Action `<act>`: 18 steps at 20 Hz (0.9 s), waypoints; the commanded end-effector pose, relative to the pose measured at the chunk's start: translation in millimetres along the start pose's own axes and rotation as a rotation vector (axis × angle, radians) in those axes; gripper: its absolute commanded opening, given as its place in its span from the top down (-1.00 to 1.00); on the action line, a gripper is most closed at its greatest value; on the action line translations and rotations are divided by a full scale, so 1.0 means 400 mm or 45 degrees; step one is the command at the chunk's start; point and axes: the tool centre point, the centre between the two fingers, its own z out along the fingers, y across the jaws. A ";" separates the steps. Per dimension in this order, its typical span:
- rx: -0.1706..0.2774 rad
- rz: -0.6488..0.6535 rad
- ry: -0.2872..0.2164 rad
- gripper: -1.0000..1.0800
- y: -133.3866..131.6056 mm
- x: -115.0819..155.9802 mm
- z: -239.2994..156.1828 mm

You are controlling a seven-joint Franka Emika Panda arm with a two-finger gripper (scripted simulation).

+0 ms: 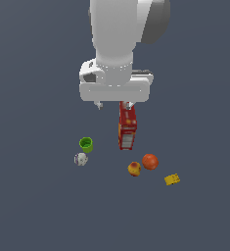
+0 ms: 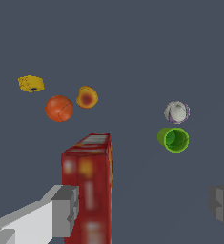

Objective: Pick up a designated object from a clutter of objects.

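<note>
The orange sphere [image 1: 149,161] lies on the dark floor, touching or almost touching the smaller yellow-red fruit [image 1: 134,168]. It also shows in the wrist view [image 2: 59,108], with the fruit [image 2: 86,97] beside it. My gripper [image 1: 114,105] hangs high above the clutter, open and empty. In the wrist view the gripper [image 2: 144,207] has its jaws wide apart, and one grey finger [image 2: 66,209] sits right by the upright red box [image 2: 88,186]. The sphere is well away from the fingers.
The tall red box [image 1: 127,128] stands just below the hand. A green cup [image 1: 86,144] and a white-grey ball [image 1: 80,159] lie on the exterior view's left. A small yellow block [image 1: 172,179] lies right of the sphere.
</note>
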 end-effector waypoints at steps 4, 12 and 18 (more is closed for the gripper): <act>-0.003 0.001 0.005 -0.92 0.012 0.003 -0.002; -0.019 0.007 0.025 -0.92 0.068 0.010 -0.013; -0.023 -0.018 0.024 -0.92 0.049 0.027 0.008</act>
